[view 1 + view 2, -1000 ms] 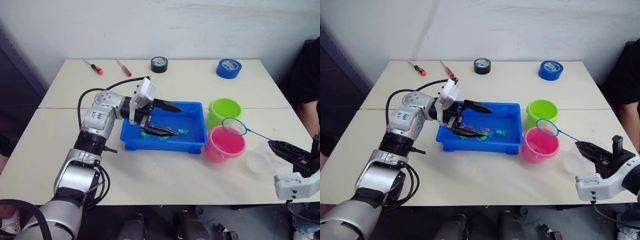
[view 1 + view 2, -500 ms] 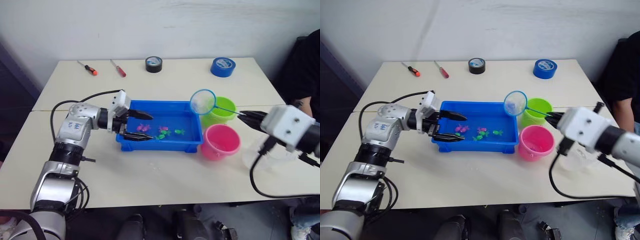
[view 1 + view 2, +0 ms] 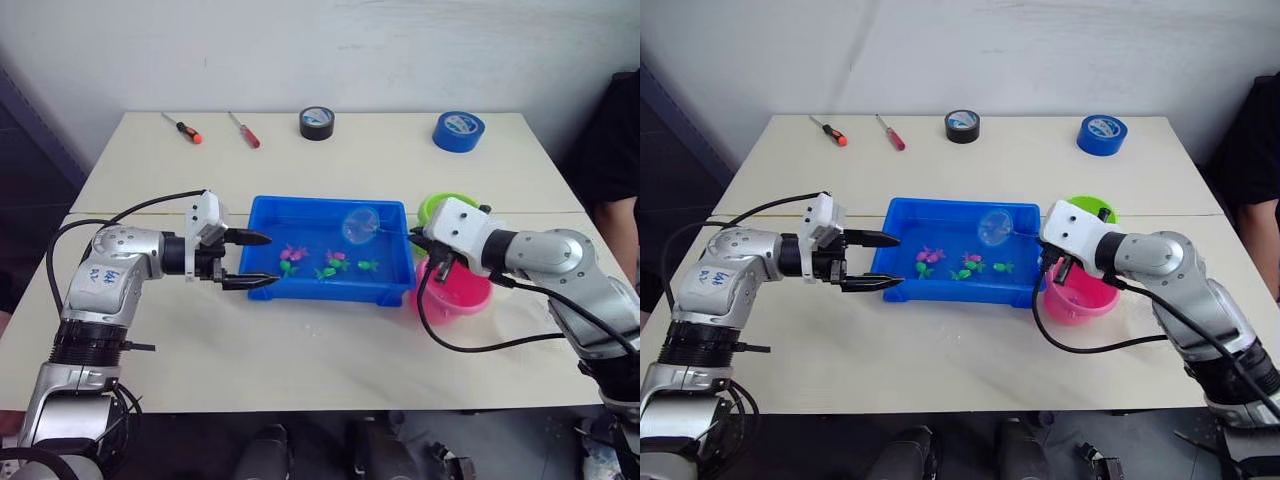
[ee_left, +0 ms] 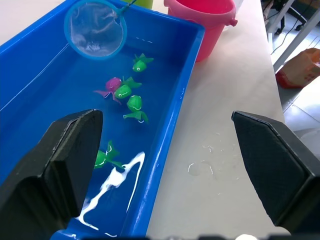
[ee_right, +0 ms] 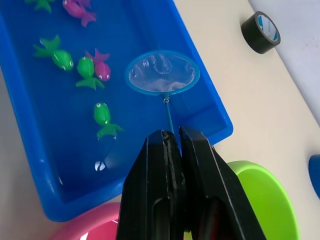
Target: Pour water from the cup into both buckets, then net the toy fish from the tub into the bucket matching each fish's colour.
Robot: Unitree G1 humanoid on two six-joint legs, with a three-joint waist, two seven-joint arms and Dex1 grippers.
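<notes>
The blue tub (image 3: 330,255) sits at the middle of the white table (image 3: 300,350), and everything else is placed from it here. Off the tub's left end, the left gripper (image 3: 247,261) hangs higher than the rim, its two black fingers spread wide apart and holding nothing; one fingertip (image 3: 262,283) is just above the tub's near-left corner.

Far behind the tub, near the table's back edge, lie two screwdrivers (image 3: 186,129) to the left, a black tape roll (image 3: 317,122) about centre and a blue tape roll (image 3: 459,131) to the right.

Inside the tub, in shallow water, float the toy fish: a pink one (image 3: 294,253) with a green one (image 3: 289,267) beside it toward the left, then a pink-and-green cluster (image 3: 333,262) and a single green fish (image 3: 368,265) further right.

Above the tub's right half hangs the net (image 3: 359,224), hoop tilted, behind the fish and apart from them; whether its mesh touches the water cannot be told.

At the tub's right end, the right gripper (image 5: 172,142) has its fingers pressed together, pinching the net's thin handle. Just beyond that end stand the green bucket (image 3: 446,205) at the back and the pink bucket (image 3: 465,290) in front, both partly hidden by the right arm.
</notes>
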